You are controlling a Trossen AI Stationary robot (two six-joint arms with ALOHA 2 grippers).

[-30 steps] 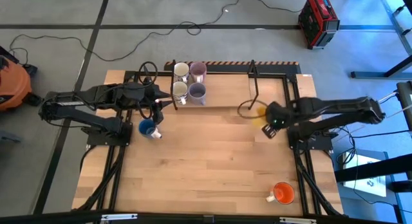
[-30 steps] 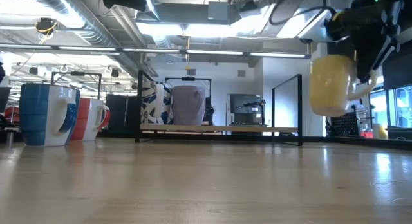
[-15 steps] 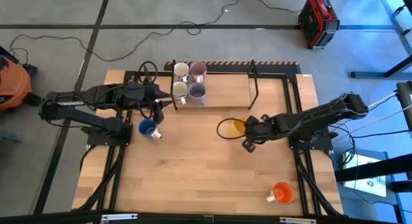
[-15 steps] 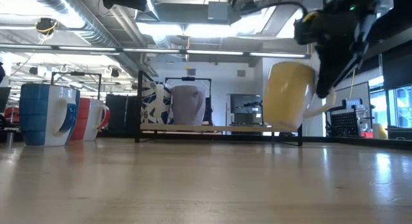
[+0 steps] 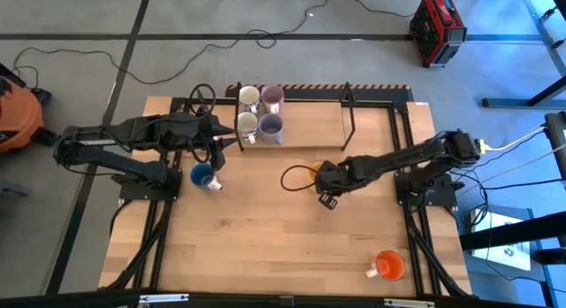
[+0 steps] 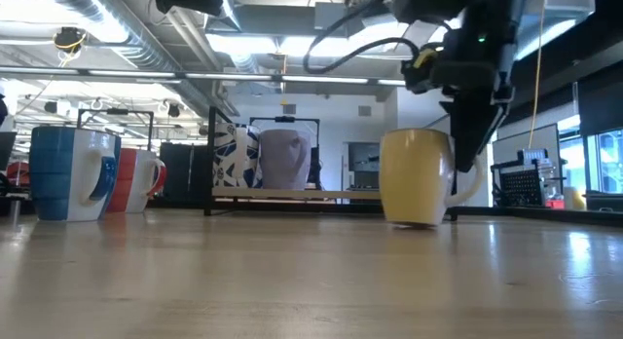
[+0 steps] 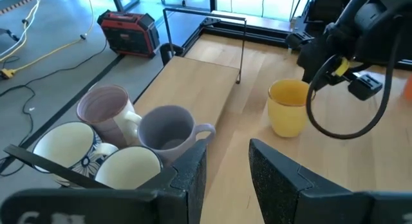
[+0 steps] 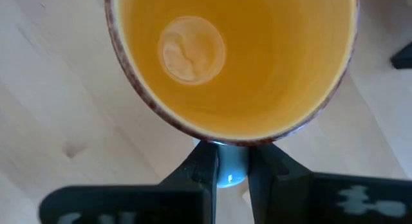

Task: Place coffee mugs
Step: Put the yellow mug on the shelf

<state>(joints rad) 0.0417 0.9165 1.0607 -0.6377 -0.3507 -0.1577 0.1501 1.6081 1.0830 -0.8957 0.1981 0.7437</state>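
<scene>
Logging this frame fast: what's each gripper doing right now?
Left gripper: open, holding nothing, near the four mugs at the rack.
Right gripper: shut on the yellow mug's handle, mug at the table.

We see a yellow mug (image 5: 317,174) standing upright near the middle of the table, its base on or just above the wood, its pale handle (image 8: 230,167) pinched between dark fingers. Four mugs stand close together on a low board at the back, just left of centre: two cream mugs (image 7: 129,169), one with a dark pattern, and two lavender mugs (image 7: 166,128), all upright and empty. A blue mug (image 5: 203,176) stands upright at the left side, with a red mug (image 6: 131,179) just beyond it. An orange mug (image 5: 389,265) stands alone near the front right corner.
</scene>
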